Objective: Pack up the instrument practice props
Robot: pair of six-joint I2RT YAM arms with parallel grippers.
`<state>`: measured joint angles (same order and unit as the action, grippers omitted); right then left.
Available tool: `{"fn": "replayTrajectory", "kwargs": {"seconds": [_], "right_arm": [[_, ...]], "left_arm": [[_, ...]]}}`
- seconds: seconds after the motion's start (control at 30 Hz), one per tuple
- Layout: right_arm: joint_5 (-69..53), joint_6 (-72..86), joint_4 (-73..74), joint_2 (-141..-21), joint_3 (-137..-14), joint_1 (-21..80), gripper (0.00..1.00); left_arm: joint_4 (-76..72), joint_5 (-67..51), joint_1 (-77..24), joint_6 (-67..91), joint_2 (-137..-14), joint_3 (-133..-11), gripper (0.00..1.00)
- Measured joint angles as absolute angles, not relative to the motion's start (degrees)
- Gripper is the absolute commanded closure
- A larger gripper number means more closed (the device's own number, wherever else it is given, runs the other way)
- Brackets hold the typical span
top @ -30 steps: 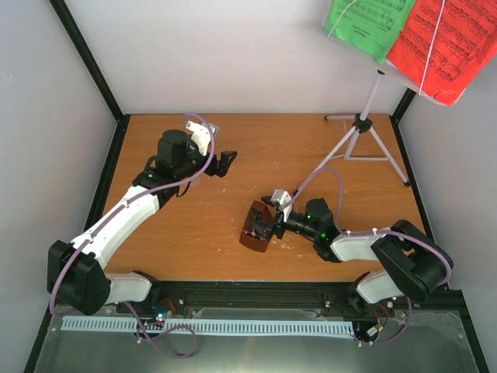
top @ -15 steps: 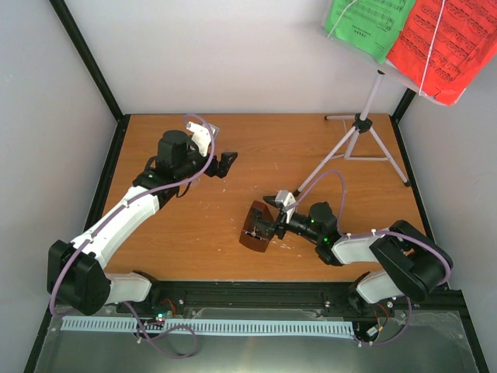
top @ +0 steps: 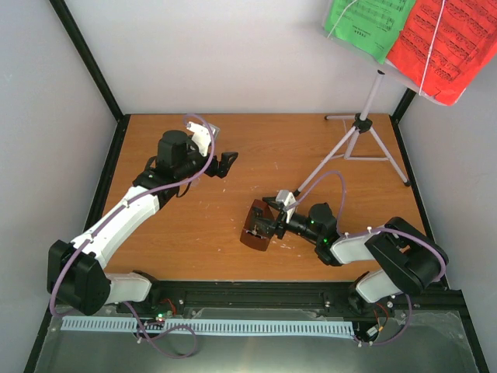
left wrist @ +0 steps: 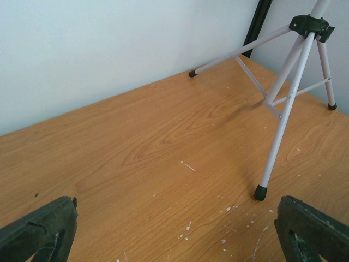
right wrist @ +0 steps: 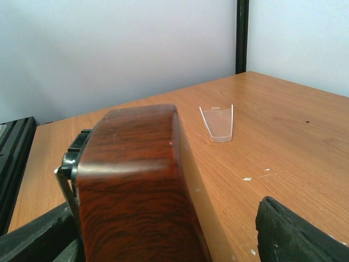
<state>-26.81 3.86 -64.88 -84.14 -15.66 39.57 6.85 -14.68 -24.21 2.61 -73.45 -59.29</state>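
Observation:
The dark brown metronome (top: 255, 227) stands upright on the table near the front middle, without its cover. My right gripper (top: 269, 223) is open and straddles it; in the right wrist view the metronome (right wrist: 136, 185) fills the space between the fingers, with a gap to the right finger (right wrist: 297, 234). The clear cover (right wrist: 218, 123) lies on the table beyond it. My left gripper (top: 227, 163) is open and empty over the back left of the table. The white tripod music stand (top: 359, 136) stands at the back right and holds the green sheet (top: 369, 23) and the red sheet (top: 443, 43).
The left wrist view shows the stand's legs (left wrist: 283, 114), one rubber foot (left wrist: 260, 192) close ahead on the wood table (left wrist: 136, 147). Black frame posts (top: 85, 62) stand at the back corners. White walls close three sides.
My right arm has shifted slightly and its gripper sits a little further around the metronome. The left arm, the stand and the sheets have not moved.

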Motion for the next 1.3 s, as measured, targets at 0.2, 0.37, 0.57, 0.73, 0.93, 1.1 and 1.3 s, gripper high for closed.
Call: {"fn": "replayTrajectory", "kwargs": {"seconds": [0.2,0.37,0.57,0.73,0.93,1.1,1.3], "right_arm": [[-26.68,3.99,-64.97,-84.18,-15.66,39.57,0.26],[-26.7,4.12,-65.23,-84.31,-15.66,39.57,0.29],[-26.68,4.32,-65.63,-84.49,-15.64,39.57,0.34],[-26.55,4.34,-65.73,-84.49,-15.64,39.57,0.36],[-26.3,4.34,-65.93,-84.6,-15.62,39.57,0.39],[-26.26,4.29,-66.57,-84.6,-15.25,39.57,0.43],[-26.11,4.29,-66.67,-84.6,-15.16,39.57,0.43]], "left_arm": [[6.85,-14.72,-24.21,2.61,-73.45,-59.29,0.01],[6.85,-14.7,-24.21,2.61,-73.45,-59.29,0.01],[6.85,-14.76,-24.21,2.61,-73.45,-59.29,0.01],[6.85,-14.83,-24.21,2.61,-73.45,-59.29,0.01],[6.42,-19.59,-24.23,3.07,-73.54,-59.24,0.04],[3.9,-31.24,-26.09,5.67,-76.82,-59.27,0.12],[4.12,-40.62,-30.2,8.64,-83.02,-59.27,0.16]]}}
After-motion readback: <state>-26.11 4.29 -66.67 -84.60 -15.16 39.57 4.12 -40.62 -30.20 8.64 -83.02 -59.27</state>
